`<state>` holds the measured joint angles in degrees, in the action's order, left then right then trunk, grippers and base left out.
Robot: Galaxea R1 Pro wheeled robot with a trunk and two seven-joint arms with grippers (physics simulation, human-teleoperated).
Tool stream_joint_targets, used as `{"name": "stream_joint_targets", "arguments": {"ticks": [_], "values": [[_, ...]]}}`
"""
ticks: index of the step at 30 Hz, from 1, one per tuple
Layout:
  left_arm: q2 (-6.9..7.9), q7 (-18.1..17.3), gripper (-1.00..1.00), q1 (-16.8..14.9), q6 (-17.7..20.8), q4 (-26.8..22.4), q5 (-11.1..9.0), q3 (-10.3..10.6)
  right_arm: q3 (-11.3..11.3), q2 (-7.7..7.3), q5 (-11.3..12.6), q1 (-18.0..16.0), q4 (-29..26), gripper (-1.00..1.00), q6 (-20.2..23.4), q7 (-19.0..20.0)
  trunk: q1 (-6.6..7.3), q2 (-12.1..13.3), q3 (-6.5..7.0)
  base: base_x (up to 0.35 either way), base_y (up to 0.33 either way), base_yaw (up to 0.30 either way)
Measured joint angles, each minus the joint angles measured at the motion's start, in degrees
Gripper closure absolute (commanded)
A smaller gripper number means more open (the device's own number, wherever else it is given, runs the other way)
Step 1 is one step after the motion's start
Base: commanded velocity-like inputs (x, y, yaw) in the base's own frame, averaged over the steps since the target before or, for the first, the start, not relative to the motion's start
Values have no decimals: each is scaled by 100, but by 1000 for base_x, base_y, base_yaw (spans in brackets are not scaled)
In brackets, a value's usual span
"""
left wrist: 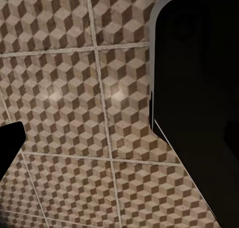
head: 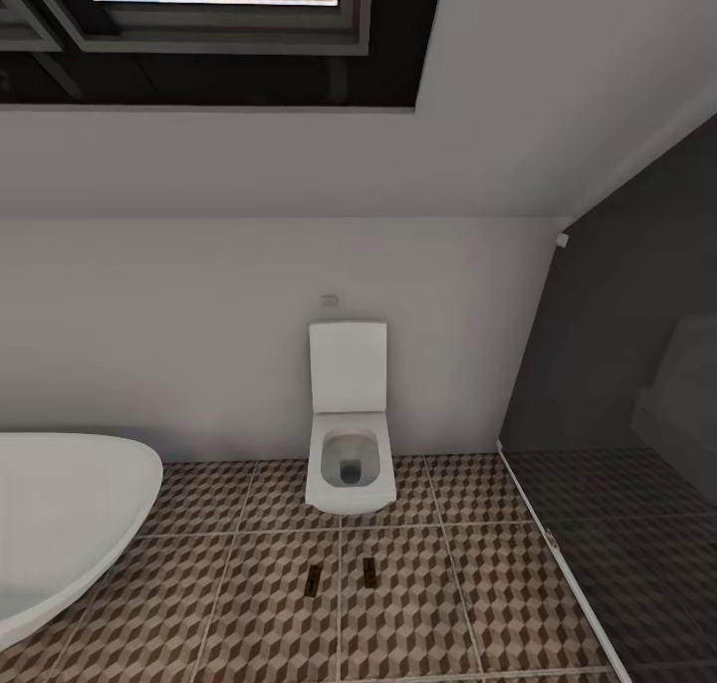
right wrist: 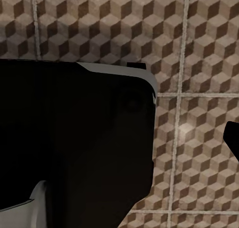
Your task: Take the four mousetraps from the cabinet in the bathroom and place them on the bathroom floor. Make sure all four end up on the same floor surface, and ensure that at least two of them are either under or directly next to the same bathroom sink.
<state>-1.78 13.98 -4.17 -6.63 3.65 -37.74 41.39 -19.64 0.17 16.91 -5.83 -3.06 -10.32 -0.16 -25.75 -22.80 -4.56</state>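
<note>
Brown-and-beige cube-patterned tiles of the bathroom floor (head: 249, 603) carry two mousetraps, one (head: 315, 580) and another (head: 369, 571), lying low in the centre of the head view just in front of the white toilet (head: 349, 464), with a white tub (head: 60, 514) at lower left. My worry is that these sit by a toilet rather than under or beside a sink, so the placement condition may fail, and rolling forward could run over them. Whether either tool is open or closed I cannot tell; the wrist views give dark blurred shapes over tile.
</note>
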Motion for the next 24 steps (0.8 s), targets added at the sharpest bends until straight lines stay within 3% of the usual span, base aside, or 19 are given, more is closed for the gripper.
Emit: {"name": "stream_joint_targets", "arguments": {"ticks": [24], "values": [[0,0,-100,1,0,0,0,0,0,0,2,0,0,-100,-3,0,0,0,0,0,0,0]]}}
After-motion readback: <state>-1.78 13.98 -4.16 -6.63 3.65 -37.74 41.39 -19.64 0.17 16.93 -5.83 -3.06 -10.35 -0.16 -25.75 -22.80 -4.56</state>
